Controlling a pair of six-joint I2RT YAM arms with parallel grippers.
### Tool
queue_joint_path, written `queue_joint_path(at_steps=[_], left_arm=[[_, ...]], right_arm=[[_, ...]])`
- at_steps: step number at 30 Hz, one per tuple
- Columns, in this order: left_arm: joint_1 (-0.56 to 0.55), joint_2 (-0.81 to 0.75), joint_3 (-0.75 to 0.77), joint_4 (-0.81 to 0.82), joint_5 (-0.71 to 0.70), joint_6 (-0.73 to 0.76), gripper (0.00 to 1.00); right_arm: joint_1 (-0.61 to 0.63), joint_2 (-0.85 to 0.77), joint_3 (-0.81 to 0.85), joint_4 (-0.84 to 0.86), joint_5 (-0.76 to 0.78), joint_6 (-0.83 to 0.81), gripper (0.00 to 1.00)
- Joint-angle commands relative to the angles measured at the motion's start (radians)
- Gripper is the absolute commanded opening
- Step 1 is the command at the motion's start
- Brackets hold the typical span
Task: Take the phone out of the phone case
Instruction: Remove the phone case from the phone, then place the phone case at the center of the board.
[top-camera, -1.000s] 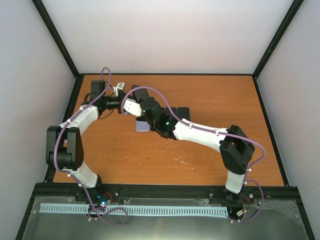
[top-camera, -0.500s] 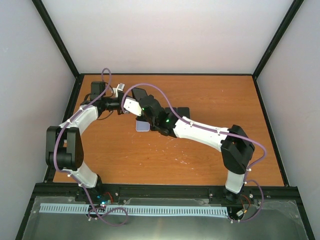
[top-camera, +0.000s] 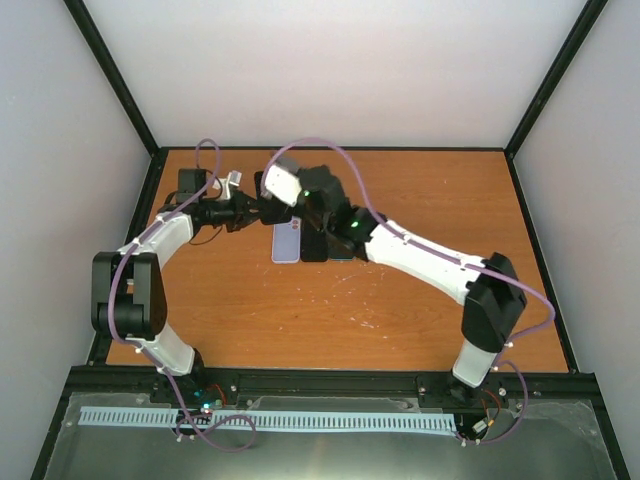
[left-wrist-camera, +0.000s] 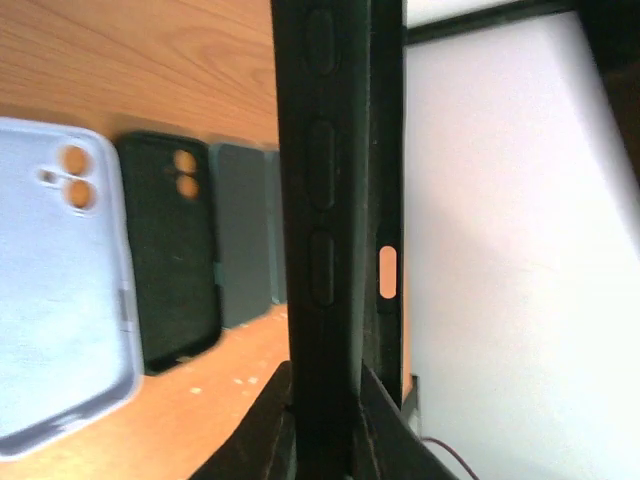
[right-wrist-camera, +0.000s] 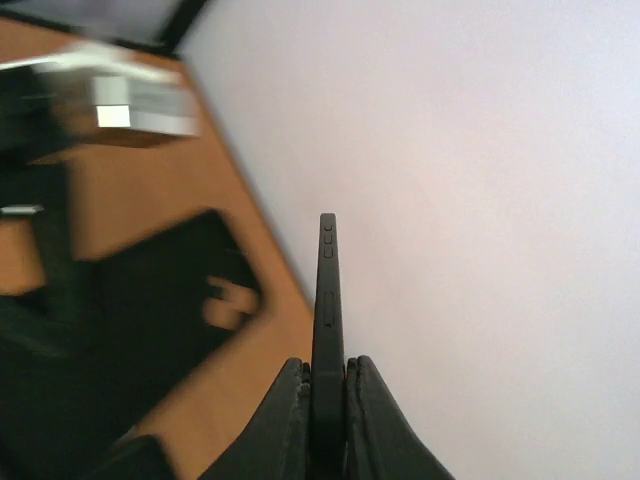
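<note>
**Gripping the phone on the right, the case on the left**

My right gripper (right-wrist-camera: 327, 375) is clenched on the phone (right-wrist-camera: 327, 290). From that wrist I see it edge-on, a thin black slab rising straight from between the fingers, with small side buttons near its far end and the pale wall behind it.

Over on the left, the left gripper (left-wrist-camera: 327, 385) is pinched tight on the black phone case (left-wrist-camera: 320, 200), also seen edge-on. Three raised button covers (left-wrist-camera: 320, 180) run along its side wall. A small slot (left-wrist-camera: 388, 272) in the case shows orange straight through.

In the right wrist view the case is a dark blur down to the left of the phone, with orange showing through its camera hole. So the phone reads as out of the case. I cannot tell whether the two touch anywhere.

From overhead, both grippers meet near the back left of the table (top-camera: 430, 200), raised above it. Below them four more cases lie in a row, side by side: a pale blue case (left-wrist-camera: 55, 300), a second black case (left-wrist-camera: 175, 260) and two grey cases (left-wrist-camera: 240, 230).
</note>
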Motion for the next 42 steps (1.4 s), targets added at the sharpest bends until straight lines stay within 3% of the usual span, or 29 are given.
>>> queue_joint_path(at_steps=[1,5,9,17,31,38,42], left_arm=[[0.047,0.002,-0.007,-0.003,-0.123,0.11,0.01],[0.05,0.001,0.022,-0.044,-0.133,0.179,0.01],[0.06,0.02,0.074,-0.181,-0.151,0.429,0.01],[0.191,0.151,0.078,-0.394,-0.162,0.705,0.01],[0.179,0.377,0.125,-0.458,-0.136,0.787,0.01],[0.145,0.421,0.158,-0.442,-0.147,0.747,0.01],[0.109,0.44,0.18,-0.432,-0.188,0.716,0.09]], right_arm=[[-0.06,-0.124,0.071,0.099,0.086,0.023,0.03],[-0.081,-0.14,0.058,0.085,0.065,0.037,0.03],[-0.115,-0.166,0.041,0.033,0.01,0.061,0.03],[-0.172,-0.205,-0.018,-0.03,-0.071,0.098,0.03],[-0.196,-0.2,-0.033,-0.046,-0.077,0.107,0.03],[-0.198,-0.18,-0.022,-0.052,-0.089,0.121,0.03],[-0.197,-0.176,-0.017,-0.057,-0.097,0.126,0.03]])
